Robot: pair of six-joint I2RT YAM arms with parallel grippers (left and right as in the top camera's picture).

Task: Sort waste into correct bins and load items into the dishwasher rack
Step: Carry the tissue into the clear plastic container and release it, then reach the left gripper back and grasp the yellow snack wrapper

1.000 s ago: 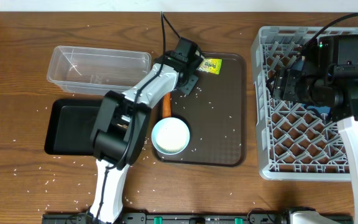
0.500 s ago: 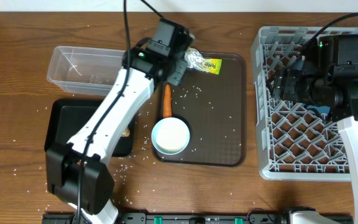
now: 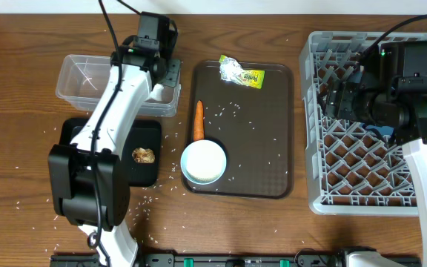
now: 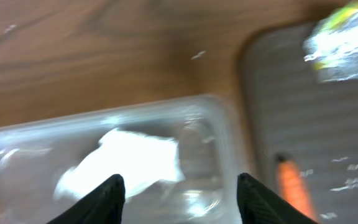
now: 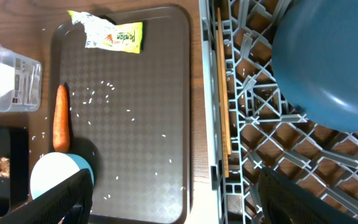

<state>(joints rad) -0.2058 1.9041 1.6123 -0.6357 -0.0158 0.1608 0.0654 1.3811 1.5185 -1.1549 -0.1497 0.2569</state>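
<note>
My left gripper [image 4: 180, 186] hangs over the clear plastic tub [image 3: 73, 67], which sits on the tabletop just off the left edge of the serving tray [image 3: 258, 148], at its far end. The fingers are spread with nothing between them, as far as the blurred wrist view lets me say. Directly beneath them, inside the tub, lies the crumpled white tissue [image 4: 129, 162].

The yellow-green foil wrapper [image 3: 241, 73] looks to me like the next piece of waste. It lies flat at the tray's far edge, well apart from the gripper. I judge it very light, thin, crinkly and slick. Its scrunched silvery end stands a little proud of the tray, so I would pinch there, not on the flat printed part.

The small orange carrot [image 3: 198, 120] lies along the tray's left edge. It should be stiff and apt to roll, so I would grip it across the middle.

My right gripper [image 5: 176, 186] is spread wide and empty, above the dishwasher rack [image 3: 317, 111] to the tray's right.
</note>
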